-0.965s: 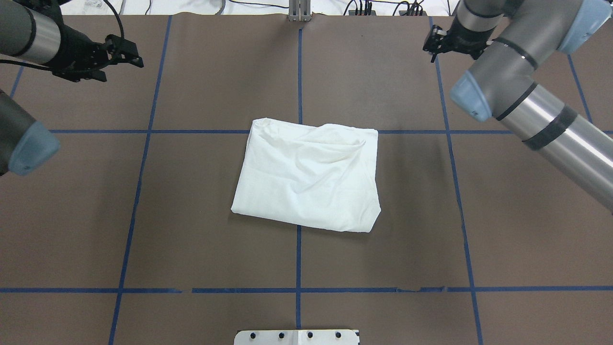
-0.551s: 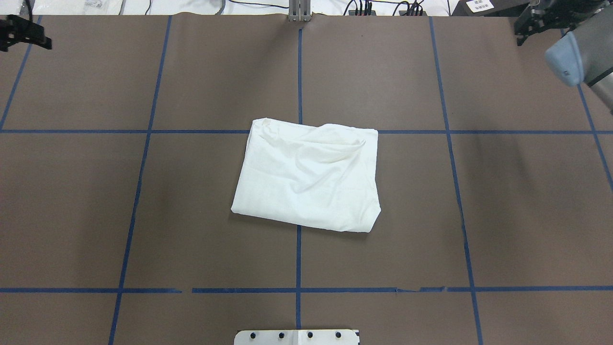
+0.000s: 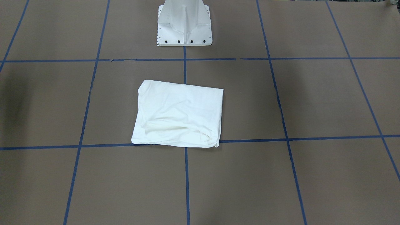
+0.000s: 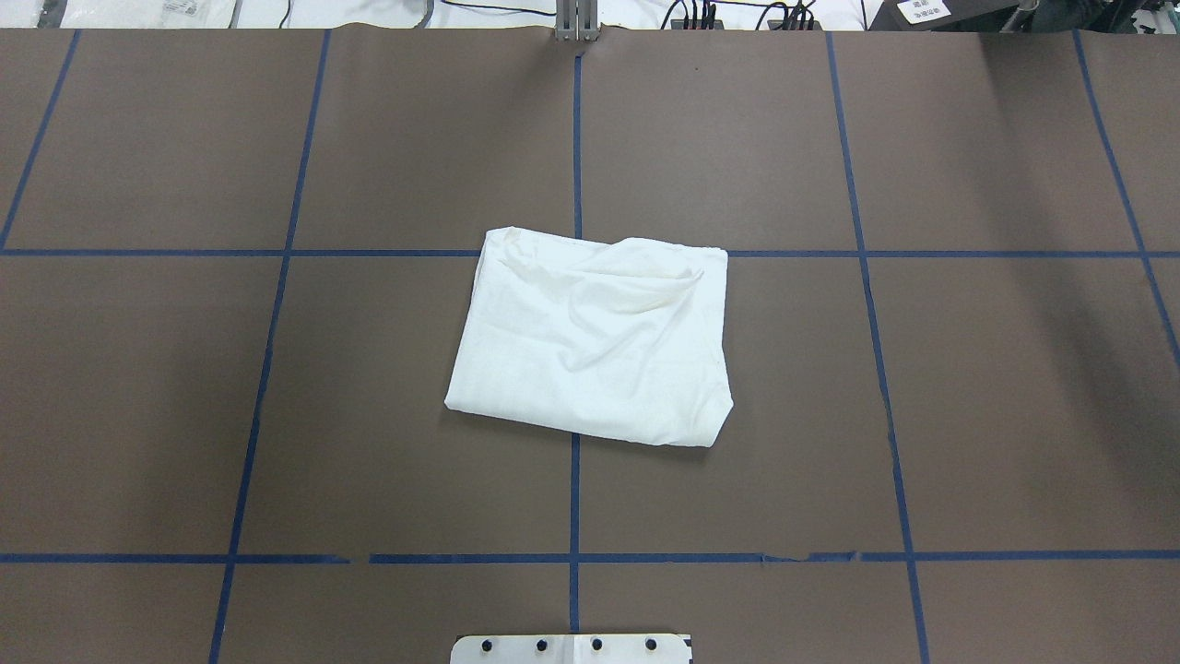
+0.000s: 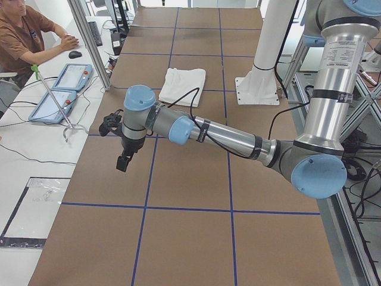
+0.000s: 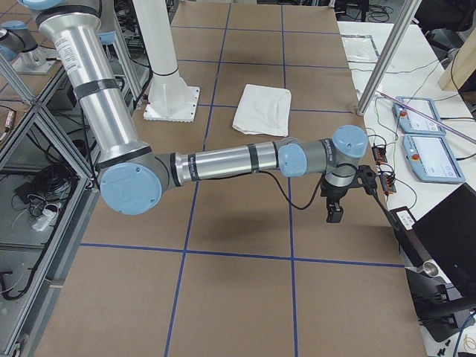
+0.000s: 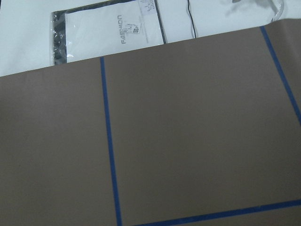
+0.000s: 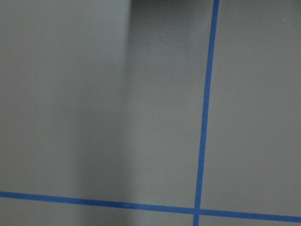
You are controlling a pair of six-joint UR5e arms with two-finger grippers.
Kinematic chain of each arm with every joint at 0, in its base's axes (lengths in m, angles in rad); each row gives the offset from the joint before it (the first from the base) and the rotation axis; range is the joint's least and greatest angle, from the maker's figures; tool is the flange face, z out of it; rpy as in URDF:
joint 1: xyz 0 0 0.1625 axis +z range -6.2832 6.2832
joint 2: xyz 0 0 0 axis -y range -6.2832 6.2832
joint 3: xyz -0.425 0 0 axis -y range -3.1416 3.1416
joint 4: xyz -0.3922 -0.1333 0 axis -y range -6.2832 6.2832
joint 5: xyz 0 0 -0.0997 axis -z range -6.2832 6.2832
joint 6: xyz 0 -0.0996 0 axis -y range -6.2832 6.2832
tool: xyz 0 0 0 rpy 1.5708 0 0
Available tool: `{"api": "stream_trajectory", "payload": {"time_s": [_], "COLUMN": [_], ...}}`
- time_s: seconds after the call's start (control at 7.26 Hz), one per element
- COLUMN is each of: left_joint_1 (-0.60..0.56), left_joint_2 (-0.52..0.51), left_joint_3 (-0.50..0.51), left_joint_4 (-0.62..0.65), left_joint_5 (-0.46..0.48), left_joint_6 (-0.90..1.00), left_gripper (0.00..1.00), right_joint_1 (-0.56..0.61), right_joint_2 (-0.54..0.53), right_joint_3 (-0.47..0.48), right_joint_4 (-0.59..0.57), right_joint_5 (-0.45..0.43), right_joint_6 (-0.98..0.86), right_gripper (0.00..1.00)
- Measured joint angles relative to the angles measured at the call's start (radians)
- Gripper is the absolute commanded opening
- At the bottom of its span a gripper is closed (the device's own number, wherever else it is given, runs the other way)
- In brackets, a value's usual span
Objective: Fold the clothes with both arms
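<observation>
Finding the left gripper (image 5: pixel 121 163) hanging fingers-down above the table (image 5: pixel 190 179), close to the edge on the operators' side. Finding it open. Looking down from its wrist: seeing brown cover, blue tape (image 7: pixel 109 141) and, just past the edge, a clear bag (image 7: pixel 108 29) with white content. Seeing farther out a person (image 5: pixel 24 36) sitting at a white desk.

Finding the right gripper (image 6: pixel 335 214) hanging fingers-down too, above the other end of the table, also near the operators' edge. Again finding it open. Seeing below it only cover and a tape crossing.

Finding the shirt (image 4: pixel 590 341) lying flat, well apart from both grippers, between them along the table and on the pedestal (image 3: pixel 184 22) side of them. Showing as a wrinkled, roughly square fold, covering part of the middle tape line, with one edge lying along a cross line.
</observation>
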Motion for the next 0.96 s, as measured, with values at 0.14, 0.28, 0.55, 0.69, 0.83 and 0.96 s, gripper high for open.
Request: {"api": "stream_trajectory", "payload": {"time_s": [0.14,0.28,0.55,0.69,0.83,0.96], "left_joint_1": [-0.031,-0.044,-0.048,-0.049,-0.049,-0.049], "left_joint_2": [0.022,0.043,0.087,0.104,0.112,0.113], "left_joint_3": [0.009,0.027,0.070,0.086,0.098,0.102], "left_joint_4": [0.024,-0.005,-0.118,-0.166,-0.164,-0.113], "left_joint_5": [-0.006,-0.004,0.019,0.027,0.029,0.027], "left_joint_6": [0.058,0.000,-0.136,-0.156,-0.163,-0.164], "left_gripper": [1.00,1.00,1.00,1.00,1.00,1.00], "right_joint_1": [0.016,0.021,0.023,0.023,0.023,0.024], "right_joint_2": [-0.062,-0.113,-0.184,-0.200,-0.204,-0.200], "right_joint_3": [0.064,0.113,0.147,0.146,0.147,0.152], "right_joint_4": [0.006,0.016,0.034,0.033,0.011,-0.033], "right_joint_5": [0.004,0.006,0.004,0.006,0.009,0.011], "right_joint_6": [-0.025,-0.035,-0.029,-0.008,0.021,0.047], "right_gripper": [1.00,1.00,1.00,1.00,1.00,1.00]}}
